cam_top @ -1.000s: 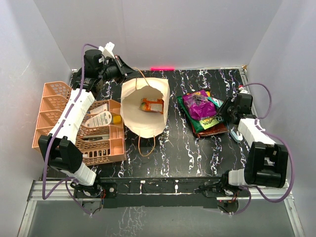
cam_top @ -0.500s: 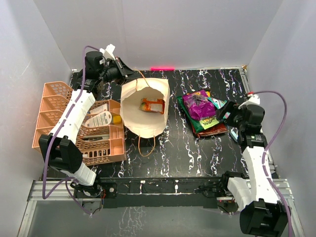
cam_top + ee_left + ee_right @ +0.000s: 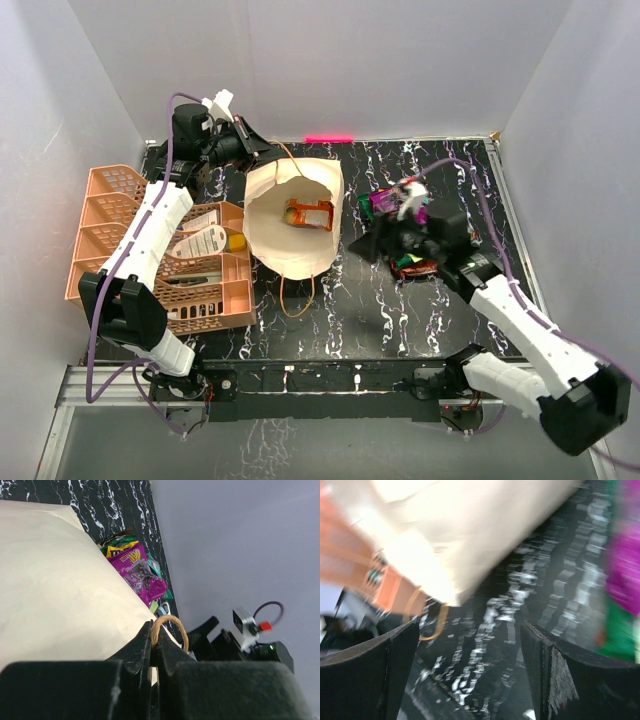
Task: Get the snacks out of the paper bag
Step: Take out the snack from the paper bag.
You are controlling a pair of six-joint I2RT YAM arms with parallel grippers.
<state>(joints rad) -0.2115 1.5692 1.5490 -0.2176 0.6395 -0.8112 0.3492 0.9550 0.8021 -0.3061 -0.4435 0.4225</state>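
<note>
Top external: paper bag point(image 3: 295, 215) mouth up toward camera, left claw point(image 3: 264, 151) clamped on its handle point(image 3: 170, 625) (right claw point(image 3: 365, 243) wide, empty)

A tan kraft paper bag point(image 3: 290, 250) gaped at the centre of the black marbled table point(image 3: 400, 320).
The left gripper point(image 3: 252, 150) met its far rim at upper left; an orange packet point(image 3: 308, 213) lay inside. The right gripper point(image 3: 365, 243) hung between the bag and a pile of magenta and green glossy snack packets point(image 3: 383, 200). An orange plastic mesh basket point(image 3: 105, 215) sat at left.
</note>
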